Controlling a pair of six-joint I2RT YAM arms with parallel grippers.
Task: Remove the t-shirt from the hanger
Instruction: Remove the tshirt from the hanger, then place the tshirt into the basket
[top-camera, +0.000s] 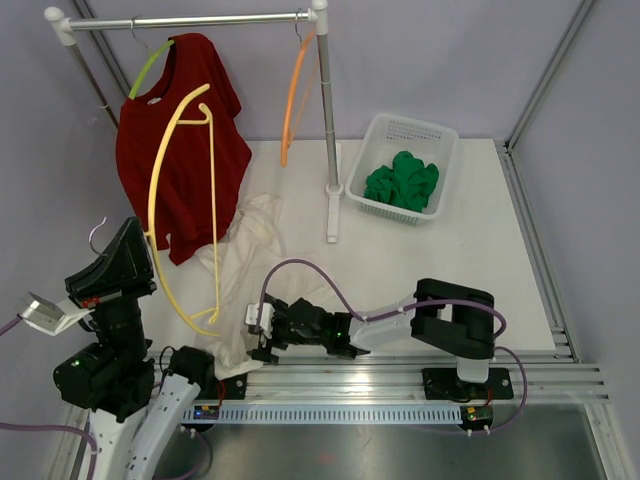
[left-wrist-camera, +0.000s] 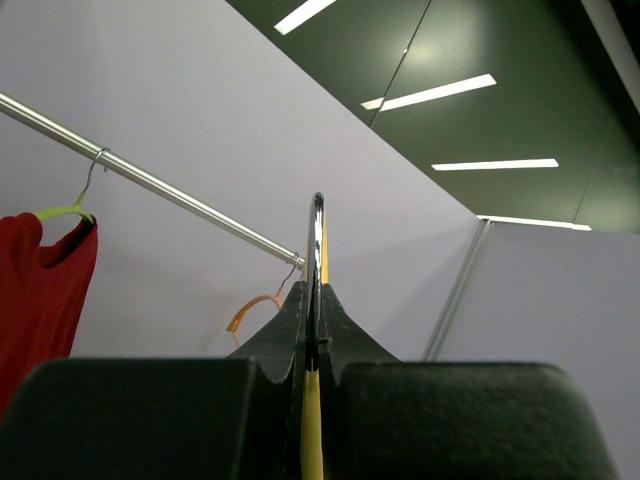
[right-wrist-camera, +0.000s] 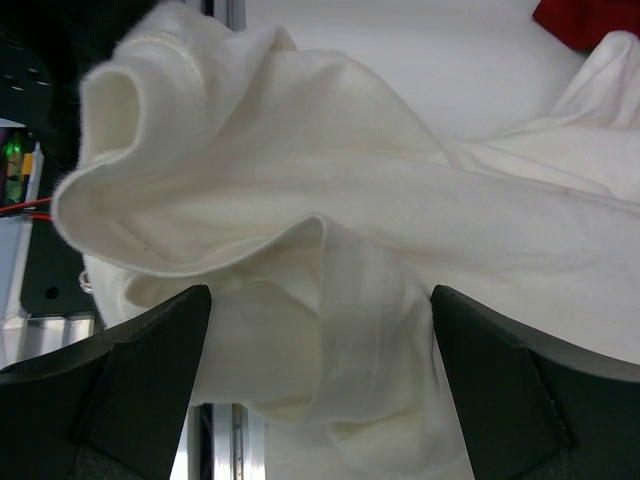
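A white t-shirt (top-camera: 250, 240) lies crumpled on the table, trailing down toward the near edge. A big yellow hanger (top-camera: 153, 190) stands tilted over it, its lower end above the cloth. My left gripper (top-camera: 138, 250) is shut on the yellow hanger (left-wrist-camera: 312, 420) just below its metal hook (left-wrist-camera: 317, 225). My right gripper (top-camera: 262, 335) is low at the shirt's near end. In the right wrist view it is open (right-wrist-camera: 320, 292), with a fold of the white t-shirt (right-wrist-camera: 330, 200) between its fingers (right-wrist-camera: 150, 360).
A red t-shirt (top-camera: 185, 140) hangs on a green hanger (top-camera: 150, 68) from the rail (top-camera: 190, 20), beside an empty orange hanger (top-camera: 295, 85). The rack's post (top-camera: 328, 130) stands mid-table. A white basket (top-camera: 440, 135) with green cloth (top-camera: 402, 180) is at the back right.
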